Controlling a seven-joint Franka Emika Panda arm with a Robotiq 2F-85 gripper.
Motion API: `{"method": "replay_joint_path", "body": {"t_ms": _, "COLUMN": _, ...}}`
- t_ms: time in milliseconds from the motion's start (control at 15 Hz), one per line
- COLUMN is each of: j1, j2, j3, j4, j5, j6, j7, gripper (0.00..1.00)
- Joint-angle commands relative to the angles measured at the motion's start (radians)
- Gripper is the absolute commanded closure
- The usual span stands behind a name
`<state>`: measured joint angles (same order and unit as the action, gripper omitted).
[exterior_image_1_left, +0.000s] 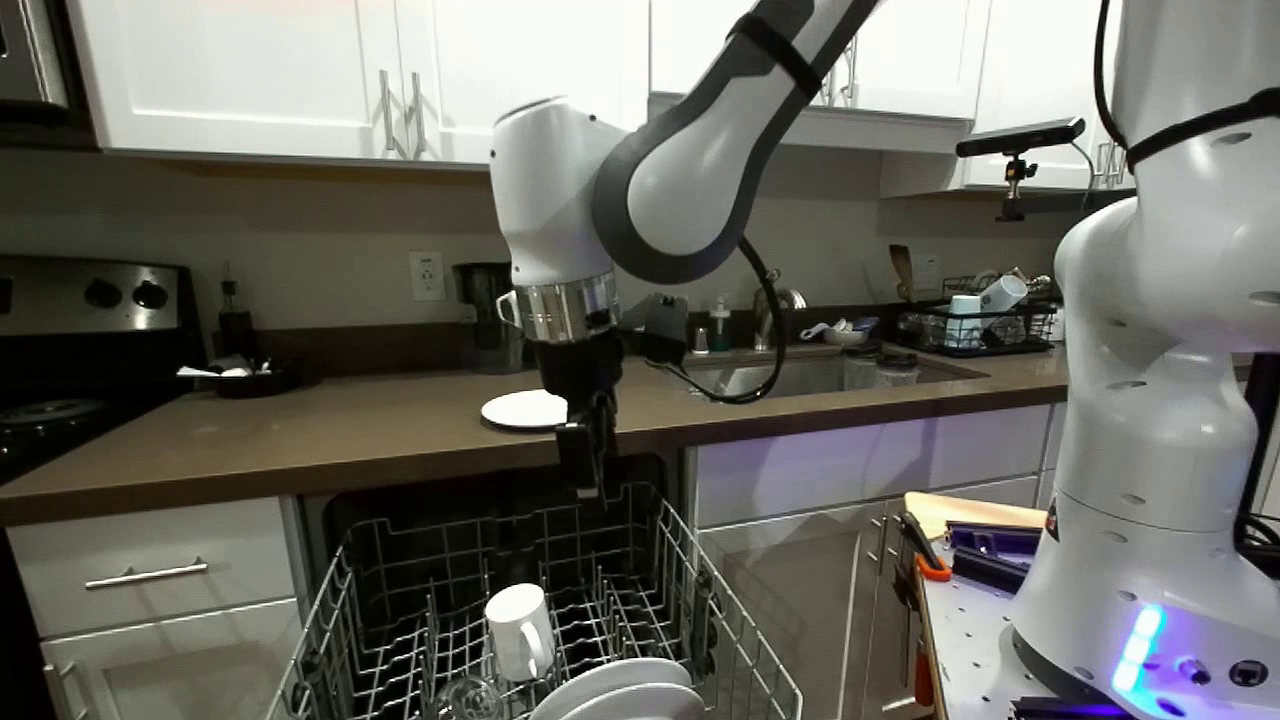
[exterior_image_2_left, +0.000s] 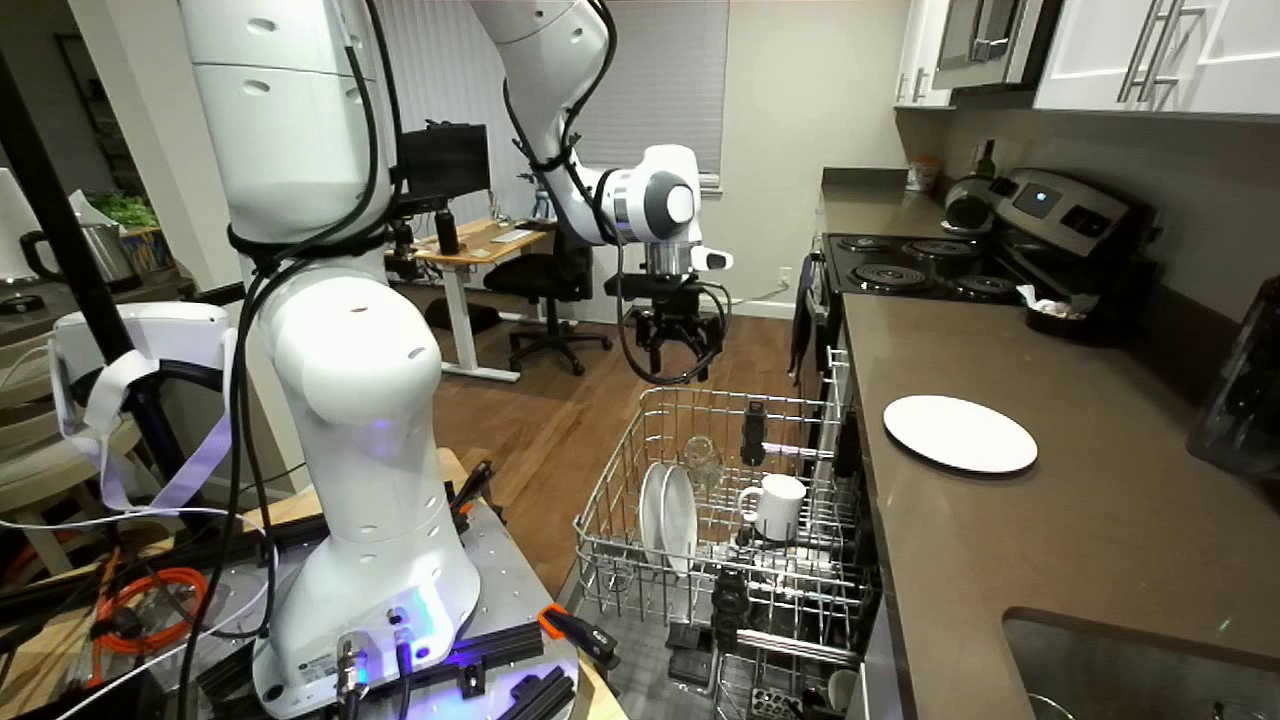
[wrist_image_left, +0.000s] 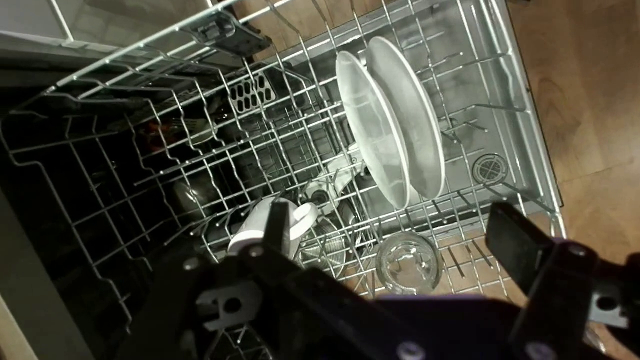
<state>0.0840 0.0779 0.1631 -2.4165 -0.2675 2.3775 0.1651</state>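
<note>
The white mug (exterior_image_1_left: 518, 630) sits in the dishwasher rack (exterior_image_1_left: 733, 597), lower centre of an exterior view. In an exterior view, the stove display (exterior_image_2_left: 1040, 203) glows at upper right, too small to read. In the wrist view, the fingers (wrist_image_left: 515, 245) stand wide apart, one partly covering the mug.

In an exterior view the cam faces the wall cabinets (exterior_image_1_left: 240, 80) across the dishwasher rack (exterior_image_1_left: 733, 600), mid-distance. In an exterior view it sits near the robot's base (exterior_image_2_left: 370, 600), angled down along the counter (exterior_image_2_left: 960, 545) toward the stove (exterior_image_2_left: 945, 265). Wrist cam's way closer, staring down into that rack; both exterior views share it.
</note>
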Motion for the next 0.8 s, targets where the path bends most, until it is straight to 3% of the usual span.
{"method": "replay_joint_path", "body": {"t_ms": 0, "j1": 0.014, "j2": 0.110, "j3": -0.048, "j4": 0.039, "j5": -0.088, "j6": 0.105, "j7": -0.003, "gripper": 0.00}}
{"method": "replay_joint_path", "body": {"t_ms": 333, "j1": 0.029, "j2": 0.229, "j3": -0.104, "j4": 0.074, "j5": -0.152, "j6": 0.258, "j7": -0.013, "gripper": 0.00}}
{"method": "replay_joint_path", "body": {"t_ms": 733, "j1": 0.001, "j2": 0.364, "j3": -0.045, "j4": 0.095, "j5": 0.039, "j6": 0.297, "j7": -0.161, "gripper": 0.00}}
